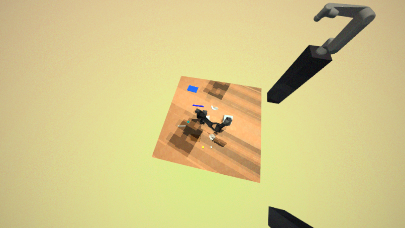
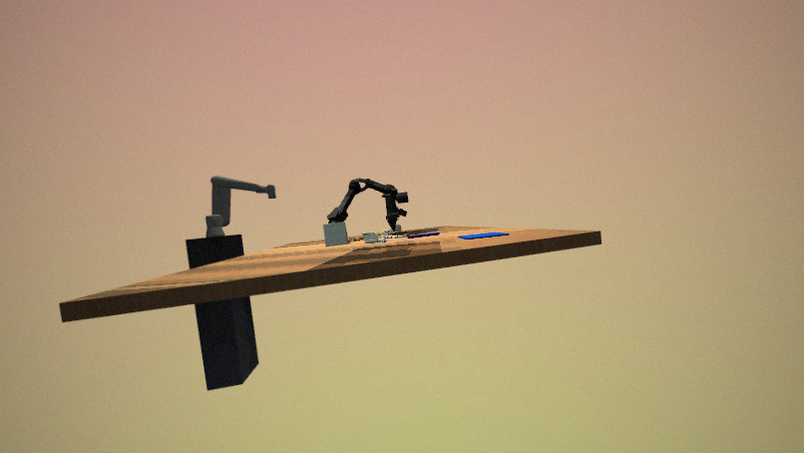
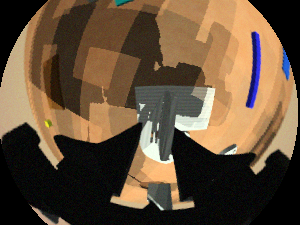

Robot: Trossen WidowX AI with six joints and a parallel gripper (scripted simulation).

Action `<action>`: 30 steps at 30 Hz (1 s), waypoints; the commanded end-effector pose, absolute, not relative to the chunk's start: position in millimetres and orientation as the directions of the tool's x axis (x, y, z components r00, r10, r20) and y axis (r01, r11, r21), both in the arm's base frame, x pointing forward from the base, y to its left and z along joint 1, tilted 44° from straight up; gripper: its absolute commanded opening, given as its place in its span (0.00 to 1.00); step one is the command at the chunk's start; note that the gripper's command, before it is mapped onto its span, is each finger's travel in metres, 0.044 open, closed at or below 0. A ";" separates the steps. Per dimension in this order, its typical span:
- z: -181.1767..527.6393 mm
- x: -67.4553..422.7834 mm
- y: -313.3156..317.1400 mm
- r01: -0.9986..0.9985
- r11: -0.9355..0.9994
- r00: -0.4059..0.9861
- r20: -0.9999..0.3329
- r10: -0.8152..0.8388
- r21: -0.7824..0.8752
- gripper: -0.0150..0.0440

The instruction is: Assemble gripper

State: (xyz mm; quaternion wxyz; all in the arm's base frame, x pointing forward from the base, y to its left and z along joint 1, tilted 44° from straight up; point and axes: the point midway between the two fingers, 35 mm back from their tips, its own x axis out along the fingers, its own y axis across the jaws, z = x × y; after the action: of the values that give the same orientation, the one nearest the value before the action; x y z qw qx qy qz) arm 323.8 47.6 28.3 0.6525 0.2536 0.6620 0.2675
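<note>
My gripper (image 2: 393,227) (image 3: 155,127) points down over the gripper base (image 3: 201,122) and is shut on a grey jaw (image 3: 168,116). In the wrist view the jaw is a long narrow shape between the fingertips, in front of the base's pale plate. Whether the jaw touches a pin is hidden. Another white curved piece (image 1: 214,107) (image 3: 229,149), apparently the other jaw, lies apart on the table. A pale piece with uneven outlines (image 1: 211,136) lies on the opposite side of the arm; I cannot tell whether it is the housing plate. Pins and gear teeth cannot be made out.
A blue strip (image 1: 198,105) (image 3: 255,69) and a blue pad (image 1: 192,89) (image 2: 484,235) lie beyond the curved piece. A teal block (image 1: 188,121), a white stick (image 1: 181,125), a brown pad (image 1: 195,137) and a yellow block (image 1: 202,147) (image 3: 48,123) lie around. Dark shadows cross the table.
</note>
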 end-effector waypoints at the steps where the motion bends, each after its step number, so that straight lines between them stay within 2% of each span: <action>1: 27.1 323.2 48.6 -0.007 0.725 -0.020 -0.725 0.689 0.689 0.48; 30: 22.7 323.0 52.9 -0.003 0.725 -0.020 -0.725 0.689 0.689 0.48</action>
State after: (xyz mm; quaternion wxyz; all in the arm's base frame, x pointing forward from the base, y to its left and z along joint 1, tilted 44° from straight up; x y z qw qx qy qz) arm 323.1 52.1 23.4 0.6515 0.2555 0.6630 0.2660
